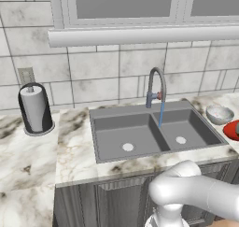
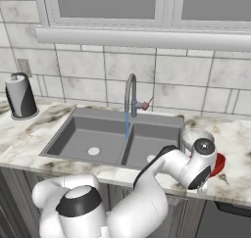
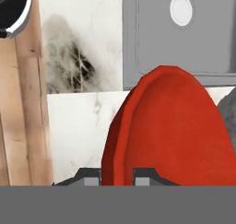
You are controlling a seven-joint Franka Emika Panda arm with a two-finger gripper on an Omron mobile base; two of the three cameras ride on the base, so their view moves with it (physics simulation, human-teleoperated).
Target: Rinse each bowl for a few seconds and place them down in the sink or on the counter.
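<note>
The hand (image 3: 116, 176) is closed narrow on the rim of the red bowl (image 3: 168, 131); in the hand view its two dark fingertips (image 3: 91, 178) stand on either side of the bowl's edge, and the bowl hides most of what lies beyond. In the right base view the wrist covers the hand itself, and just a red sliver of the bowl (image 2: 219, 162) shows past it, at the surface (image 2: 230, 178) right of the sink (image 2: 117, 139). The left base view cuts the red bowl (image 1: 232, 129) off at the frame's right edge.

The grey bowl (image 1: 219, 114) sits on the surface just right of the sink, beside the red one; in the right base view it (image 2: 196, 134) is partly behind the wrist.

Water runs from the faucet (image 1: 156, 88) onto the divider between the two basins. Both basins lie open, a drain (image 1: 128, 147) in each. A paper-towel holder (image 1: 35, 109) stands well left of the sink, with bare surface (image 1: 28, 160) in front of it.
</note>
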